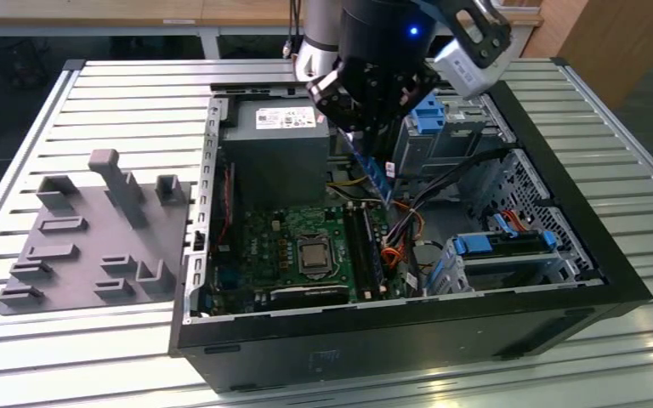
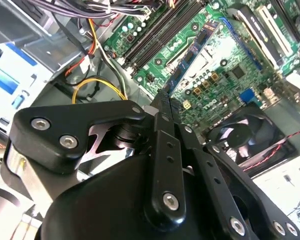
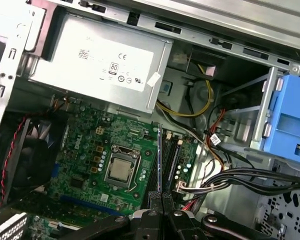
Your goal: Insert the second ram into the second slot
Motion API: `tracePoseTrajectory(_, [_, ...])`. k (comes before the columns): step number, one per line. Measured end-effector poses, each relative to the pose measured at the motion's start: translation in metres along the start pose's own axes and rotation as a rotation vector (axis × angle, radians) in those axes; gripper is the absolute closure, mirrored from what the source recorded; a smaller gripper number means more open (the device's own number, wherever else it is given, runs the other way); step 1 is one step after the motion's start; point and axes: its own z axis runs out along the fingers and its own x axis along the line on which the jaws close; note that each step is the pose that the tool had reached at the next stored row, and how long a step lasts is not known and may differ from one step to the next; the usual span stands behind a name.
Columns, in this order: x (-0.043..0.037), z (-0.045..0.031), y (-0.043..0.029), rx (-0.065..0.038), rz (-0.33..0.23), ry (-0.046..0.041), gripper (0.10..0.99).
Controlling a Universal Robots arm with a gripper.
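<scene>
My gripper [image 1: 360, 134] hangs over the open computer case [image 1: 553, 306], shut on the second ram [image 1: 374, 174], a thin blue stick that slants down toward the motherboard [image 1: 281, 246]. In the first wrist view the second ram [image 3: 159, 160] shows edge-on past my gripper [image 3: 161, 197], just beside the long black slots [image 3: 173, 155] and above the board. In the second wrist view the blue stick [image 2: 195, 52] runs out from my gripper [image 2: 163, 102] over the green board, with the black slots [image 2: 160, 30] to one side. The stick's lower end is clear of the slots [image 1: 359, 242].
A grey power supply [image 1: 275, 127] fills the case's far end. Blue drive-bay clips [image 1: 428, 119] and a bundle of cables [image 1: 451, 174] sit on the exterior view's right. The processor socket [image 3: 121, 169] lies beside the slots. A grey fixture plate [image 1: 88, 238] rests outside the case.
</scene>
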Motion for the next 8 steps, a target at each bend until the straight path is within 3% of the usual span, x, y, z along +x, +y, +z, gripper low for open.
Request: tracePoseTrajectory(8, [0.0000, 0.0002, 0.0000, 0.001, 0.090, -0.0034, 0.969])
